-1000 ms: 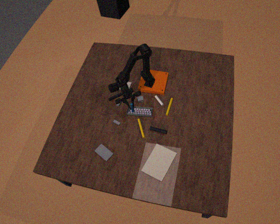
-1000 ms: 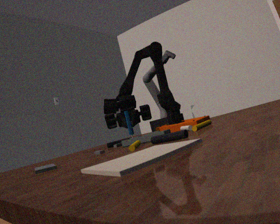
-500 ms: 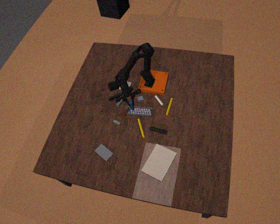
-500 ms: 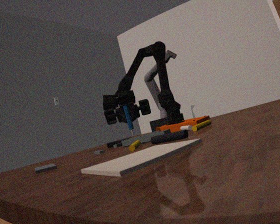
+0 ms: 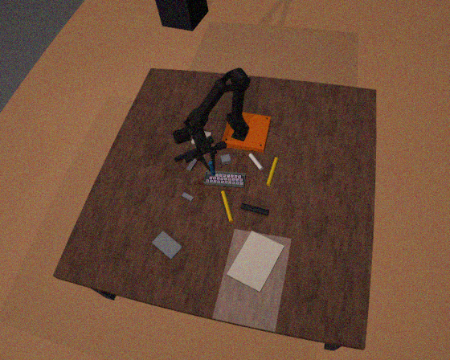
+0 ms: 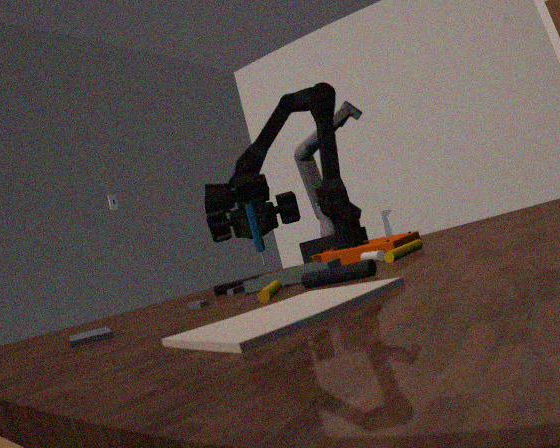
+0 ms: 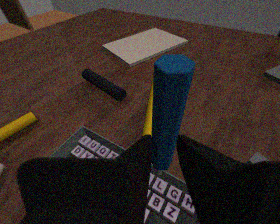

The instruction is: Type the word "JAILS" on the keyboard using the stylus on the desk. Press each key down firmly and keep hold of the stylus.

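Note:
My gripper is shut on the blue stylus and holds it upright, tip down. The small grey-green keyboard with white letter keys lies flat on the dark wooden desk. The stylus tip hangs a little above the keyboard's left end and does not touch it in the side view. In the wrist view the fingers hide the keys straight below the tip.
Around the keyboard lie two yellow cylinders, a white one, a black one and small grey blocks. A white pad and a grey tile lie nearer the front. The arm's orange base stands behind.

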You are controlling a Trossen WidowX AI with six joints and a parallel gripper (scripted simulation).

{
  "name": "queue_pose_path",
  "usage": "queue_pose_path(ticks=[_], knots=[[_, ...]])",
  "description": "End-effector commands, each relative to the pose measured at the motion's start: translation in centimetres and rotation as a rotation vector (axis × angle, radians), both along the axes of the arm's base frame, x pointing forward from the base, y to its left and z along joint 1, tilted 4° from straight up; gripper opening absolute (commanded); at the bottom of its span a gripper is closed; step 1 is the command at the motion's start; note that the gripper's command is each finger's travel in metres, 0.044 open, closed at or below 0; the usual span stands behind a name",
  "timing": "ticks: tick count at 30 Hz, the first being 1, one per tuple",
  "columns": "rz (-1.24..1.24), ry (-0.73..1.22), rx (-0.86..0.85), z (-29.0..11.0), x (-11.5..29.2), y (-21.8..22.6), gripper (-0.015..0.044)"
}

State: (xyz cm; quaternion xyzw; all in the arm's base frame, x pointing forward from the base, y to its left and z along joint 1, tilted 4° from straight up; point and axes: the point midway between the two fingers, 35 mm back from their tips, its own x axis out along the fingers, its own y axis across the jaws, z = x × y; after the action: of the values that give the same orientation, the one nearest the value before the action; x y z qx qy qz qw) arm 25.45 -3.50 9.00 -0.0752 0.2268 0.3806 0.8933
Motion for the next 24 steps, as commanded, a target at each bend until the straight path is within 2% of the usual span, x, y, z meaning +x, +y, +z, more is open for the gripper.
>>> queue_pose_path(ticks=[1,15,24], knots=[[0.0,0.001,0.0,0.0,0.0,0.2,0.0012],[0.003,-0.012,-0.003,0.6,-0.8,3.2,0.0],[0.004,-0.011,-0.003,-1.3,-0.9,3.4,0.0]])
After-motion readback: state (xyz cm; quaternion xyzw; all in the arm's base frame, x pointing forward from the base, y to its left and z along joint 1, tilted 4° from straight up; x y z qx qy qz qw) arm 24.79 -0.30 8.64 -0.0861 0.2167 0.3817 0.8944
